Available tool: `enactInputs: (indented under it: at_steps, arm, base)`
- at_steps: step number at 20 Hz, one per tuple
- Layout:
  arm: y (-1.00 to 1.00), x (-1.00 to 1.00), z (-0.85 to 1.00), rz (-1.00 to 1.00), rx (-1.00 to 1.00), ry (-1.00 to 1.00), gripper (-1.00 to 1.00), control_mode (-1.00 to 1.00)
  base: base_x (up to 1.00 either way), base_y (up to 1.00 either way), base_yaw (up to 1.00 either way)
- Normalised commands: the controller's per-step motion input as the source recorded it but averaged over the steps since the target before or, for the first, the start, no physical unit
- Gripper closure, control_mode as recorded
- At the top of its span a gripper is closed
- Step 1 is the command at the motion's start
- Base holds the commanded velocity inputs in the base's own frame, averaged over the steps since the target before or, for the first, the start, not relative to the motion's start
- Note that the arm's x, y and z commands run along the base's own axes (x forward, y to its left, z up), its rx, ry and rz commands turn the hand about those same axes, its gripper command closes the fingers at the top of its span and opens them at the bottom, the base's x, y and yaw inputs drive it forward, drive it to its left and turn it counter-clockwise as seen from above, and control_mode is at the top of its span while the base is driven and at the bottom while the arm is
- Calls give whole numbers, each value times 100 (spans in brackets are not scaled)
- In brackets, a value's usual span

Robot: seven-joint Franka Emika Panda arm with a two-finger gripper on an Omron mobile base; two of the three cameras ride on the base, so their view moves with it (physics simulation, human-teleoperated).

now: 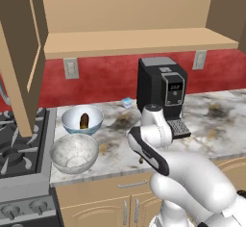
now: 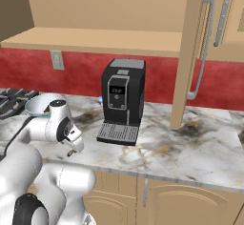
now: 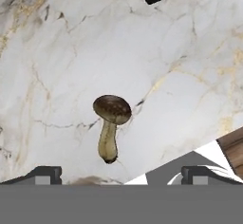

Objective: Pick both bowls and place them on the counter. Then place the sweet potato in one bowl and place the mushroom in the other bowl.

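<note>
Bowls both sit on the marble surface (image 1: 216,120): blue-patterned white bowl (image 1: 82,119) holding the brown sweet potato (image 1: 84,120), grey stone-like bowl (image 1: 74,153) empty. Small tan mushroom (image 3: 110,126) remains; end effector (image 3: 121,174) spread above it.

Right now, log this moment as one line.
gripper: open above mushroom | mushroom: on counter | sweet potato: in blue bowl | grey bowl: empty

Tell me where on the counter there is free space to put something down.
Bare marble lies right of the coffee machine, up to the cabinet post. It is crowded left of the machine: the blue bowl holding the sweet potato, the grey bowl, and the mushroom.
</note>
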Motion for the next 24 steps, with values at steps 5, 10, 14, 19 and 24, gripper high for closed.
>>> enactInputs:
  at_steps: [5, 10, 14, 19, 24]
  arm:
    - [-1, 0, -28, 0, 0, -1, -100, -100]
    - [-4, 0, -29, 0, 0, 0, -100, -100]
    - [-7, 0, -29, 0, 0, 0, -100, -100]
    - [-9, 0, -27, 0, 0, 0, -100, -100]
    - [-9, 7, -27, 0, 0, 0, -100, -100]
  base:
    - [0, 0, 0]
    - [0, 0, 0]
    - [0, 0, 0]
    - [0, 0, 0]
    - [0, 0, 0]
